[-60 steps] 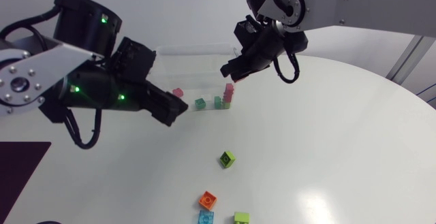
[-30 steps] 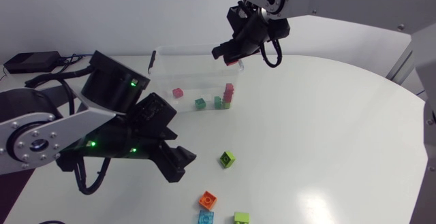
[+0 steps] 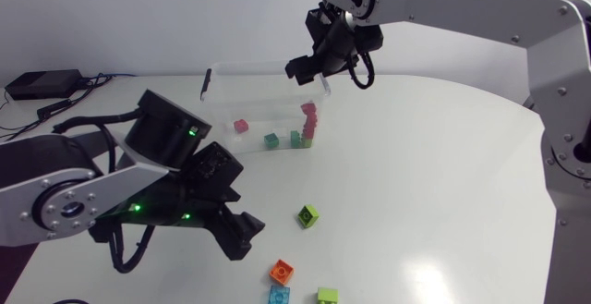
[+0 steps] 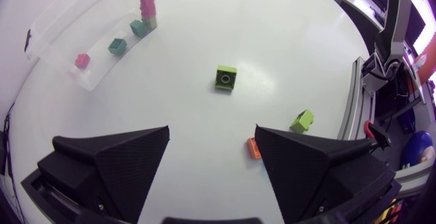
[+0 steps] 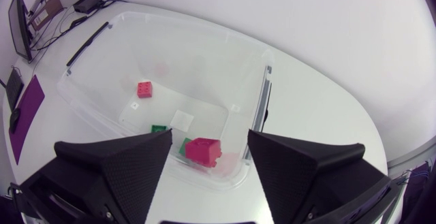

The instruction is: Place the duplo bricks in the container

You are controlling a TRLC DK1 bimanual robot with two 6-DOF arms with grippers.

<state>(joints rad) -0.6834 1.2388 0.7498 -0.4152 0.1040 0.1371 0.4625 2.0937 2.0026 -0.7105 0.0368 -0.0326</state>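
L gripper (image 4: 212, 134): jaws wide open, empty, over the table, orange brick (image 4: 253, 148) just beside one finger. R gripper (image 5: 210, 137): spread too, holding nothing, above the container (image 5: 266, 88). A pink brick (image 5: 203, 150) lies below it inside, prob. atop the pink stack (image 3: 309, 124). Step, prob.: R's drop looks done, L lining up a pick; it must centre on a brick, descend, close. Loose on table, 4: lime brick (image 4: 226, 77) ahead of L, second lime brick (image 4: 302, 121), the orange, light-blue brick (image 3: 279, 295). Inside: lone pink brick (image 3: 241, 126), 2 teal bricks (image 3: 271, 140), the stack, no. unclear.
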